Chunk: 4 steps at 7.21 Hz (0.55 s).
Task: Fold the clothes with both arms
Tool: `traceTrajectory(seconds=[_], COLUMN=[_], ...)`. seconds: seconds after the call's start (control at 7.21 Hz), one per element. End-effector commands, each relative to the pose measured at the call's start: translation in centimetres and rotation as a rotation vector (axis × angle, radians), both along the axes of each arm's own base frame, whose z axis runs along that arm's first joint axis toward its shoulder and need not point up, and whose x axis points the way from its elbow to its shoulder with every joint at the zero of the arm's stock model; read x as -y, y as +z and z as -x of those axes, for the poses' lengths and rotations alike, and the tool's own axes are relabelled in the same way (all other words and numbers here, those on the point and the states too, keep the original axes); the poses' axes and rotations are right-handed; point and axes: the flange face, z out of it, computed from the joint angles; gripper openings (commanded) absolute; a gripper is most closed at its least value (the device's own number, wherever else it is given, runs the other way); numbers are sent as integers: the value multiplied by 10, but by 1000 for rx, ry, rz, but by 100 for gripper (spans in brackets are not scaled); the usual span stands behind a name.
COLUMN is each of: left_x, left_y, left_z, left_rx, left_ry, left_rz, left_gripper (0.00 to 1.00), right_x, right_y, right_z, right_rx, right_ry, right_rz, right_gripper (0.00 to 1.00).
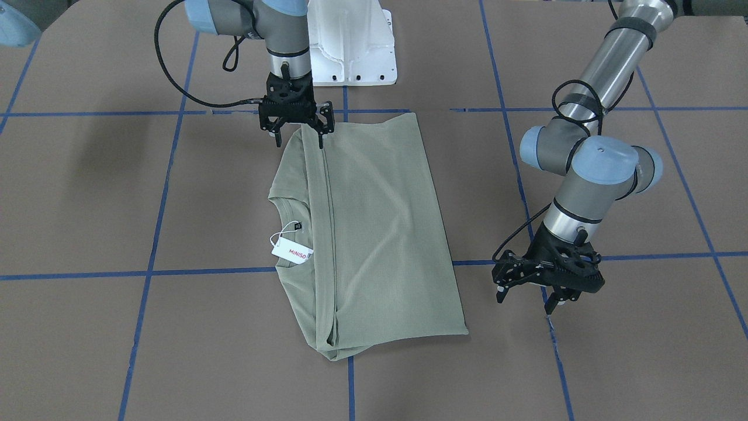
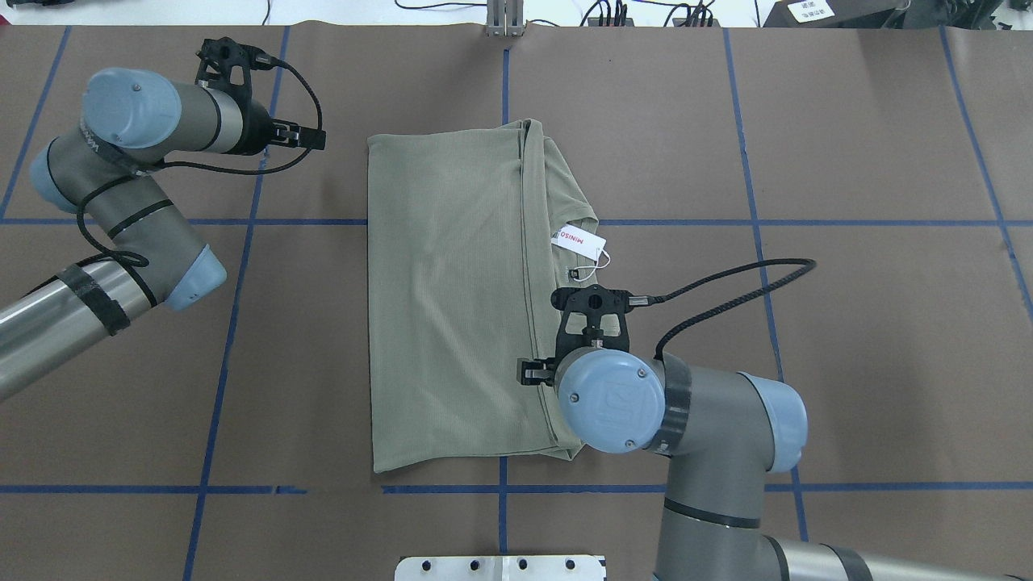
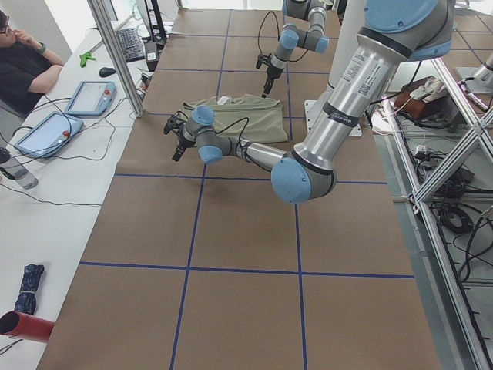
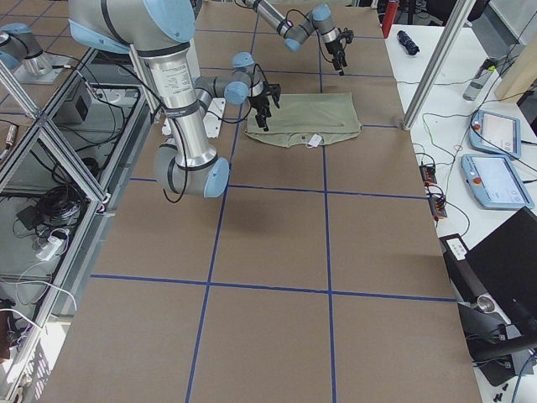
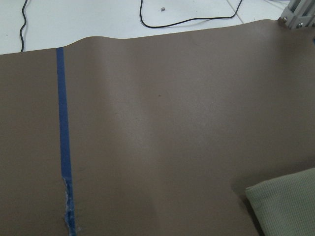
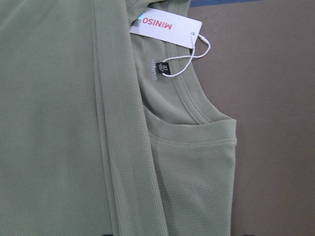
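Sage-green ribbed knit shirt (image 1: 374, 222) lies folded into a long rectangle, flat on the brown paper-covered table (image 1: 117, 193), with its white MINISO hang tag (image 1: 291, 250) at the neckline. The right gripper (image 1: 299, 139) stands over the shirt's robot-side end, fingers spread open. The left gripper (image 1: 525, 299) hangs over bare table near the shirt's far corner, fingers open and holding nothing.

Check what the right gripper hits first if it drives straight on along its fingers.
Most likely the sage-green knit shirt: the black two-finger right gripper points down over the folded edge at one end. Height above the cloth is unclear.
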Motion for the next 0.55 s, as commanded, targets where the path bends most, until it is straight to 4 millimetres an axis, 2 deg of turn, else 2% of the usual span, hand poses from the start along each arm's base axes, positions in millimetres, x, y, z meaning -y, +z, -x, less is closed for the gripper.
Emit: traceTrajectory(seconds=[0.0,0.14,0.42], left_x=[-3,-3,-4], left_y=[0,1,1], left_z=[-5,-5,-7], left_rx=[-1,0,-9], left_ry=[8,8,1], left_rz=[0,1,15], left_gripper=[100,100,100], right_x=[4,6,8], right_y=[5,-2,2], right_z=[17,29,48], right_rx=[-68,-98,-142], right_ry=[-173,-180,-207], right_rz=[-17,-7,-11], right_gripper=[100,99,76])
